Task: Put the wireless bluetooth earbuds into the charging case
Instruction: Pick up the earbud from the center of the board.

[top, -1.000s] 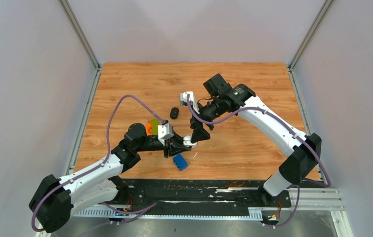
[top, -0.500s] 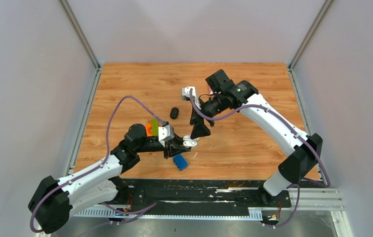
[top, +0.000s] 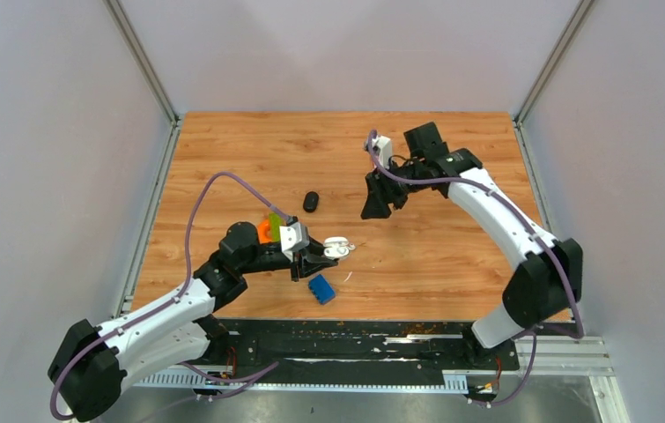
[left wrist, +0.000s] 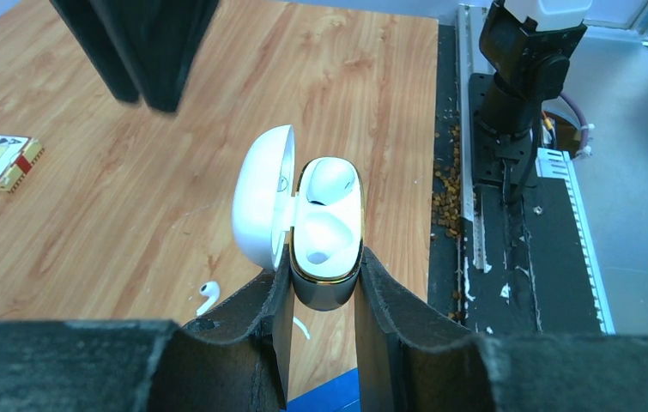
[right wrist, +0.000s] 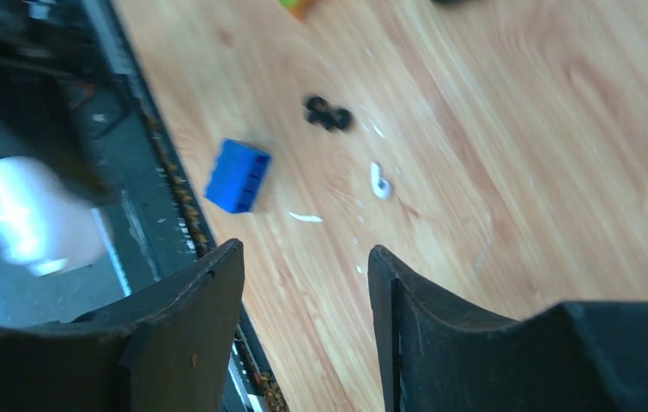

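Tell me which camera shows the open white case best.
The left wrist view: the white case sits centre, lid open, inside visible, clamped in the left gripper. The top view shows only a small white shape; the right wrist view, at most a white blur.

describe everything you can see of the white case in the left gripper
The white charging case is glossy plastic with a gold rim around its mouth and two moulded wells inside. Its lid stands open, hinged off to one side. It is pinched by its lower body in the left gripper, mouth facing the wrist camera, held over the wooden table.
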`<control>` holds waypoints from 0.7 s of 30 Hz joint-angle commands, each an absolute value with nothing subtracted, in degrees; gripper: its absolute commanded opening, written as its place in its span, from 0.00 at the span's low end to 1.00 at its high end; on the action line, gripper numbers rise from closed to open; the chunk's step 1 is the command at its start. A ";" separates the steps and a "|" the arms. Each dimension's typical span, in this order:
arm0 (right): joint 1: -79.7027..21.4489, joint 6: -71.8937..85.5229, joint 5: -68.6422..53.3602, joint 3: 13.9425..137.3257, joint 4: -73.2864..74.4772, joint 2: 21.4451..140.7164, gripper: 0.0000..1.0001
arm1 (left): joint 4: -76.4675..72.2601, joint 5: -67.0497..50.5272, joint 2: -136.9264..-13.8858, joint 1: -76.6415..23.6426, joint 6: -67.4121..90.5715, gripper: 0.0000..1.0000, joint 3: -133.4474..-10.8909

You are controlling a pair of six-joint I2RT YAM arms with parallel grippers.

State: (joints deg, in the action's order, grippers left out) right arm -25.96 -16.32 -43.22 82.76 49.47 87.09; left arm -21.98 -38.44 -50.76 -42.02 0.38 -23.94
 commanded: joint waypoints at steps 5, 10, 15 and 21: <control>-25.99 -5.76 -32.40 74.89 43.98 96.45 0.53 | -22.81 -36.17 -46.97 -42.36 -2.17 0.00 -23.87; -27.26 -25.68 -42.43 79.06 47.18 100.50 0.51 | -22.71 -35.98 -46.57 -42.39 -2.32 0.00 -23.91; -24.05 -56.78 -45.94 82.24 57.56 104.20 0.47 | -23.12 -35.96 -45.70 -42.39 -1.94 0.00 -23.76; -22.58 -74.04 -42.72 71.92 46.49 97.92 0.47 | -22.73 -34.84 -44.25 -42.36 -2.40 0.00 -23.36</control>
